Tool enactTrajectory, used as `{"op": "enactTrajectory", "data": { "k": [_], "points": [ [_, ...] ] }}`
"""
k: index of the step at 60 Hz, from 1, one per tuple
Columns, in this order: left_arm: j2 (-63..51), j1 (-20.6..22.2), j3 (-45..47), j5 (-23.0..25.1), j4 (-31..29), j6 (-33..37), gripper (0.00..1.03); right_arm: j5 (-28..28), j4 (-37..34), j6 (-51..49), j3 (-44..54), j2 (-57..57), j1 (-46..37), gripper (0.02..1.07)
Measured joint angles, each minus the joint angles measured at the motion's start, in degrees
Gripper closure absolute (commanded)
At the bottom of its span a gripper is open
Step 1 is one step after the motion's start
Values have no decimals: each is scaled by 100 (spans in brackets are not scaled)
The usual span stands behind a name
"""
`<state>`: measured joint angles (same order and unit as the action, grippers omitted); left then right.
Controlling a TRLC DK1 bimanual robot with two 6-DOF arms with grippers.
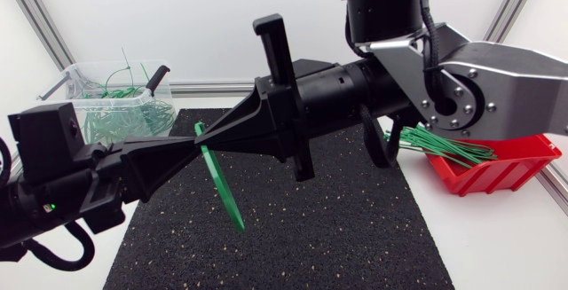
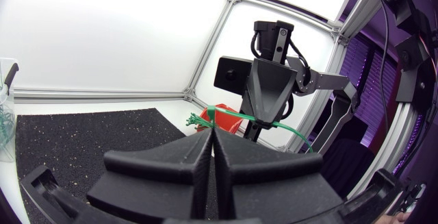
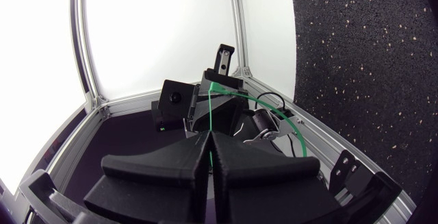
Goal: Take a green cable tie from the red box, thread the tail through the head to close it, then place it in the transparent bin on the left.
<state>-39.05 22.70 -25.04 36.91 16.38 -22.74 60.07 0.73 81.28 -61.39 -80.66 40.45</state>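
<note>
Above the black mat (image 1: 293, 237) my two grippers meet tip to tip. The left gripper (image 1: 193, 141) comes in from the left and the right gripper (image 1: 213, 139) from the right. Both are shut on one green cable tie (image 1: 226, 192), whose flat tail hangs down and forward from the fingertips. In the left wrist view the tie (image 2: 233, 116) runs from my shut left gripper (image 2: 210, 133) across to the right gripper's tip (image 2: 263, 118). The right wrist view shows the tie (image 3: 211, 114) rising from the shut right gripper (image 3: 209, 140) and arcing away in a curve.
The transparent bin (image 1: 84, 82), holding several green ties, stands at the back left beside the mat. The red box (image 1: 506, 175), with green ties sticking out of it, sits at the right under my right arm. The mat's front half lies bare.
</note>
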Motion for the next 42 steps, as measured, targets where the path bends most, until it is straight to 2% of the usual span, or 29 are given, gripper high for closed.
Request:
{"op": "enactTrajectory", "data": {
  "k": [42],
  "points": [
    [-31, -2, 0, -94, 26, 0, 100, -15, 81, 22, 0, 0, -39, 102]
  ]
}}
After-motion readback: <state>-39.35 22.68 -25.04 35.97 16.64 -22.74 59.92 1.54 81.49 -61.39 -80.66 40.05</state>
